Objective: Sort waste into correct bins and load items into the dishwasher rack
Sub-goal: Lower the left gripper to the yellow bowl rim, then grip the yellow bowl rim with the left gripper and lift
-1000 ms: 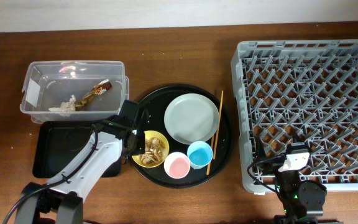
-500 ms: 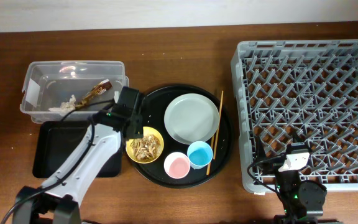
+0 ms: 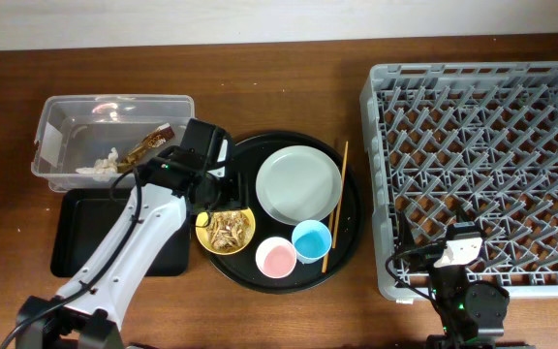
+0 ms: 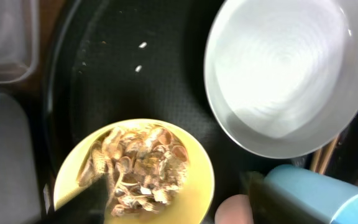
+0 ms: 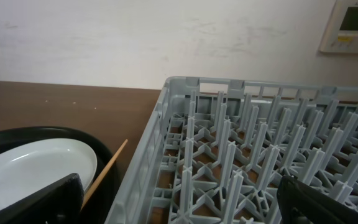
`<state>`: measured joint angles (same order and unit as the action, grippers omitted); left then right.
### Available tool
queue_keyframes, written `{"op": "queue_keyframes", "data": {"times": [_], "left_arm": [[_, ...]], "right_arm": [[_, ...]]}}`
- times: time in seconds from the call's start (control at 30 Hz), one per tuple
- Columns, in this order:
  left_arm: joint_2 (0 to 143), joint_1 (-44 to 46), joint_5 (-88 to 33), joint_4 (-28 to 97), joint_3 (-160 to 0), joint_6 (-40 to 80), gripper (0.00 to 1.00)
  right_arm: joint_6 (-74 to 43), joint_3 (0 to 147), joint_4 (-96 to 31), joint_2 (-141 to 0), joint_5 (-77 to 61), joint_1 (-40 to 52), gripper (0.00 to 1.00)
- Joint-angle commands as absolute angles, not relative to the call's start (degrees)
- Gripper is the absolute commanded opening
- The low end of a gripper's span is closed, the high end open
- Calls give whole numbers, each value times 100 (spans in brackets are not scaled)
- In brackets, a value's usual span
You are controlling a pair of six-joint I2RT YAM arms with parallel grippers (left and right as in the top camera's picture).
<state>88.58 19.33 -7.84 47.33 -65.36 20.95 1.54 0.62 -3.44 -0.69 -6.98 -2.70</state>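
Clear rectangular plastic tub [image 3: 58,114], far left of the brown wooden table [image 3: 289,87]: it holds a gold-brown crinkled wrapper [image 3: 151,142] and a crumpled white tissue [image 3: 100,166].

Shallow black rectangular tray [image 3: 77,237]: lies just in front of the tub, partly covered by the left arm.

Large round black tray [image 3: 349,233], centre of the table: it carries five items.
- A small yellow bowl [image 3: 226,230] sits at its left edge, filled with brownish food scraps [image 4: 138,168].
- A pale green round plate [image 3: 298,184] lies beside the bowl.
- A small pink cup [image 3: 275,258] and a small blue cup [image 3: 311,240] stand side by side at the near edge.
- Thin wooden chopsticks [image 3: 336,202] lie along the right side, next to the plate.

Two pale crumbs [image 4: 142,45] lie on the tray floor beyond the bowl.

Large square grey plastic rack [image 3: 482,174]: stands at the right, close beside the round tray. Its pegs, walls and base grid are visible.

Left gripper [image 3: 213,199]: hovers over the yellow bowl. Its fingers [image 4: 67,210] are spread and pinch nothing.

Right gripper [image 5: 179,202]: sits at the rack's near-left corner. Its fingers [image 5: 36,199] are spread wide and hold nothing.
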Motion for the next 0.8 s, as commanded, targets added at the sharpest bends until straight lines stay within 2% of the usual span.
{"op": "queue_keyframes", "data": {"times": [0.0, 0.13, 0.2, 0.33, 0.77], "left_arm": [[8794, 2305, -840, 4668, -6615, 2502, 20], [8807, 2849, 119, 4569, -6615, 3129, 22], [8807, 3094, 480, 4569, -6615, 3433, 28], [8807, 3533, 1192, 4569, -6615, 3693, 31], [9400, 3734, 884, 4567, -6552, 3820, 32]], "right_arm": [[150, 32, -366, -40, -707, -298, 98], [150, 32, -366, -40, -707, -298, 99], [150, 32, -364, -40, -707, -298, 98], [150, 32, -364, -40, -707, -298, 98], [150, 32, -366, -43, -707, -298, 98]]}}
